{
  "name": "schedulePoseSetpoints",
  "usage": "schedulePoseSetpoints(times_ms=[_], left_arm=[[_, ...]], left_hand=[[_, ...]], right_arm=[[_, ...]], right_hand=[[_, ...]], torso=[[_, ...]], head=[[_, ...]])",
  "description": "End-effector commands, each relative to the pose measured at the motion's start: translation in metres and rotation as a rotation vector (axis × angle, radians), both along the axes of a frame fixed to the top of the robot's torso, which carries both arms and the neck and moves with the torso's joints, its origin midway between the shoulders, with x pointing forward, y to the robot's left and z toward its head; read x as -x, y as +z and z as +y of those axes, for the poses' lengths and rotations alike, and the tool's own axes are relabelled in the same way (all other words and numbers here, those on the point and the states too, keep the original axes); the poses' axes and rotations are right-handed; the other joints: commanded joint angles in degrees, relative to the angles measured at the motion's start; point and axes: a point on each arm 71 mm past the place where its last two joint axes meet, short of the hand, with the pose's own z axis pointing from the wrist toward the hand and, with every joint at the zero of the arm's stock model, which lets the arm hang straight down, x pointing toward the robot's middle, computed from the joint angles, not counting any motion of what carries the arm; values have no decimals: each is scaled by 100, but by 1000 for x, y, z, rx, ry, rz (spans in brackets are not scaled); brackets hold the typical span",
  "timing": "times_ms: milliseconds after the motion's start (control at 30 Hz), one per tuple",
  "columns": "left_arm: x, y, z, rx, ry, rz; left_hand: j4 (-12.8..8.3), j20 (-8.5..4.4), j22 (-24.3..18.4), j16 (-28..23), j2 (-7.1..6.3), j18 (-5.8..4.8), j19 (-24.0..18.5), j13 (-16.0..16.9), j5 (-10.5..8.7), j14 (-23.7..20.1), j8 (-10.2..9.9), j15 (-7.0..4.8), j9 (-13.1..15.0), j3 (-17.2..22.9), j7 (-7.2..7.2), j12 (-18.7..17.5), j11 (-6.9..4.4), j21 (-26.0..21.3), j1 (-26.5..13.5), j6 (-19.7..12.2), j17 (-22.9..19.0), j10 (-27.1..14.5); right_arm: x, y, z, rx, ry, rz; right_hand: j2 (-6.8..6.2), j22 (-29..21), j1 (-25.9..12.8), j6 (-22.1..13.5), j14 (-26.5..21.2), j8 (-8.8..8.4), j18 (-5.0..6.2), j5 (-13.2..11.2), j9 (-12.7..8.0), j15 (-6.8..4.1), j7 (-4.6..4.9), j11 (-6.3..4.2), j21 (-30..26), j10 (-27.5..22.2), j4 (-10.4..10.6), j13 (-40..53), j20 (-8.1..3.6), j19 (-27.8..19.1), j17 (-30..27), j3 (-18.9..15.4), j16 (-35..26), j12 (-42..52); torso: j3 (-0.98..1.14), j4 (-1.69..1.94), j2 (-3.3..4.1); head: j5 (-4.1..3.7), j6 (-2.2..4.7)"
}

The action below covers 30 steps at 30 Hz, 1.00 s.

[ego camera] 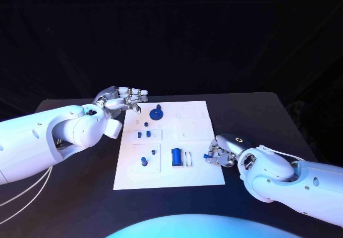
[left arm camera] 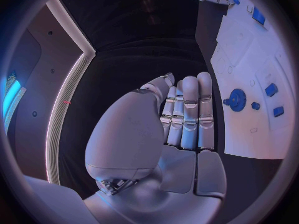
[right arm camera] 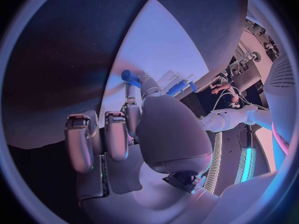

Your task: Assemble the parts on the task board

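Left robot hand [ego camera: 123,97], silver, many-fingered: positioned off the far-left corner of the flat white rectangular task board [ego camera: 203,176], over the black tabletop [ego camera: 71,198]. In the left wrist view its fingers [left arm camera: 189,109] lie straight and side by side, thumb alongside; nothing held. Right robot hand [ego camera: 223,151]: at the board's right edge, nr the near half, palm down, fingers curled in. In the right wrist view a small blue cylindrical part [right arm camera: 131,76] sits at its fingertips, pinched against the thumb; the other fingers are bent back w/ nothing in them. Board lies centre of tabletop. On it: blue round gear-shaped part [ego camera: 156,114] nr the far-left end, small blue pieces [ego camera: 144,134] in the mid-left section, blue cylinder part [ego camera: 176,156] on its side nr the middle, two small blue pegs [ego camera: 143,160] in the near-left section.
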Motion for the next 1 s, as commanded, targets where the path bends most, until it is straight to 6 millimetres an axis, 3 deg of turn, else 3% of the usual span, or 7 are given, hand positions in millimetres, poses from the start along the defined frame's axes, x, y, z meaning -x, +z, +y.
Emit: schedulePoseSetpoints(times_ms=[33, 367, 500, 667, 1000], left_arm=[[1, 1, -2, 10, -11, -1], [0, 1, -2, 9, -10, 0], [0, 1, -3, 9, -11, 0], [0, 1, -3, 9, -11, -1], [1, 1, -5, 11, -16, 1]], left_hand=[[1, 19, -8, -32, 65, 77, 30, 5, -22, -15, 3, 22, -9, -44, 2, 26, -17, -30, -14, -51, -9, -36], [-1, 19, -9, -32, 69, 77, 31, 6, -20, -15, 4, 21, -9, -43, 2, 30, -18, -32, -8, -52, -10, -39], [-1, 19, -9, -32, 69, 77, 31, 6, -20, -15, 4, 21, -9, -43, 2, 30, -18, -32, -8, -52, -10, -39], [-1, 19, -9, -32, 69, 77, 31, 6, -20, -15, 4, 21, -9, -43, 2, 30, -18, -32, -8, -52, -10, -39], [-1, 19, -9, -32, 69, 77, 31, 6, -20, -15, 4, 21, -9, -43, 2, 30, -18, -32, -8, -52, -10, -39]], right_arm=[[9, -20, -5, 171, 19, 95], [12, -6, 3, 33, -34, 45], [10, 4, 8, -43, -59, 40], [8, 14, 19, -145, -74, 38], [7, 11, 33, -216, -95, 127]], right_hand=[[84, 1506, 266, 63, 452, -18, -38, 201, -204, -5, 11, 17, 26, -29, -38, -731, -3, 590, 847, 162, -18, -24], [-82, 1506, 65, 172, 468, 10, -38, 1265, -181, -42, -46, -38, 26, 77, 2, -648, -27, 590, 907, 871, 12, 75], [-180, 1506, -71, 151, 472, 56, -38, 1379, -116, -52, -57, -49, 26, 115, 0, -625, -37, 590, 926, 1145, 21, 100], [-204, 1506, -282, 119, 481, 97, -38, 1424, -53, -65, -79, -56, 26, 177, 68, -579, -43, 590, 961, 1376, 40, 163], [-278, 1506, -542, 103, 485, 137, -38, 1453, 7, -73, -91, -65, 26, 208, 157, -558, -54, 590, 978, 1568, 49, 183]], torso=[[0, 4, -3], [2, 0, -2], [1, -1, -1], [4, 2, 4], [0, 3, 6]], head=[[4, -5], [18, 16], [11, 31], [15, 40], [-1, 41]])
